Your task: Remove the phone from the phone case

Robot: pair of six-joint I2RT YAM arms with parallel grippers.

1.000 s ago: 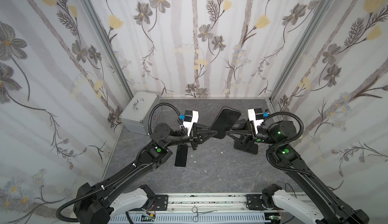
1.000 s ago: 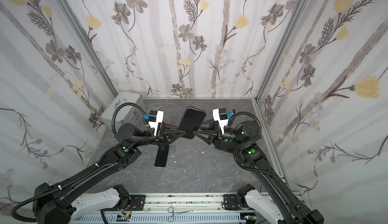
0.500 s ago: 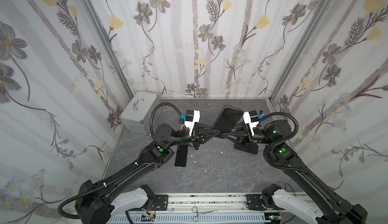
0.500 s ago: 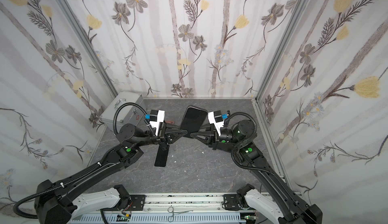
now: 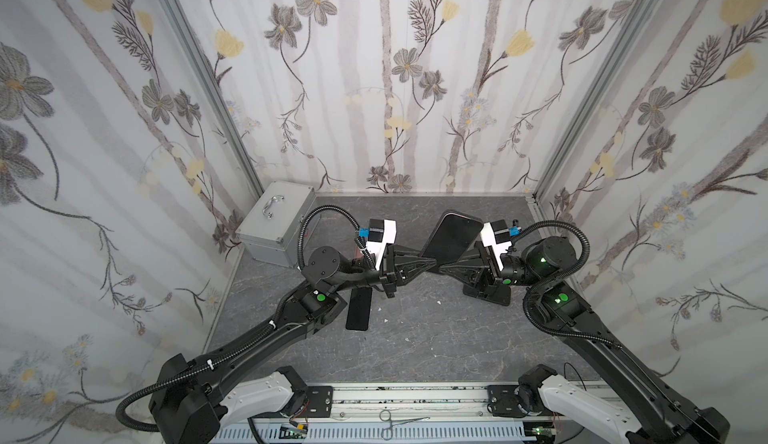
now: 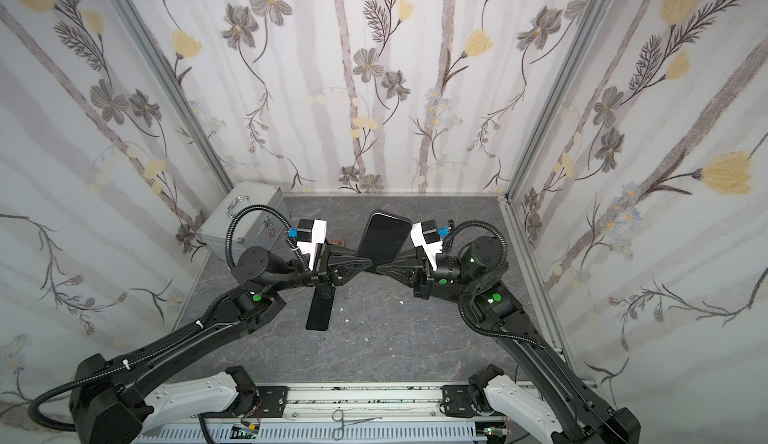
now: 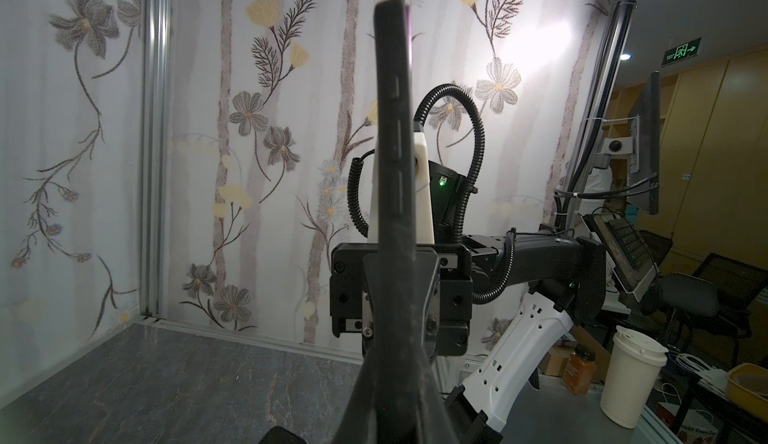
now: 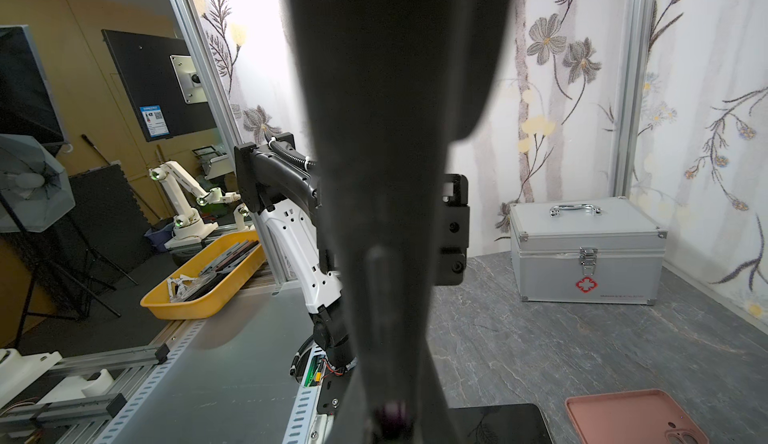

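Meeting in mid-air, the left hand point(image 5: 430, 262) and right hand point(image 5: 444, 267) are both clamped on the near edge of one phone point(image 5: 452, 236) in its dark case point(image 7: 390, 130), tilted above the grey stone-look worktop point(image 5: 415, 338). On the worktop lie a second phone point(image 5: 359, 309) to the left, one empty pink case point(image 8: 631, 417), and one metal box point(image 5: 278, 223) at the far left. Floral walls point(image 5: 374, 67) enclose three sides.

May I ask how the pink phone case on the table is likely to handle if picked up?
The pink phone case looks like an empty thin shell, so probably light and slightly bendy. Lying flat on the table, it should slide, not roll. Its matte surface likely grips well.
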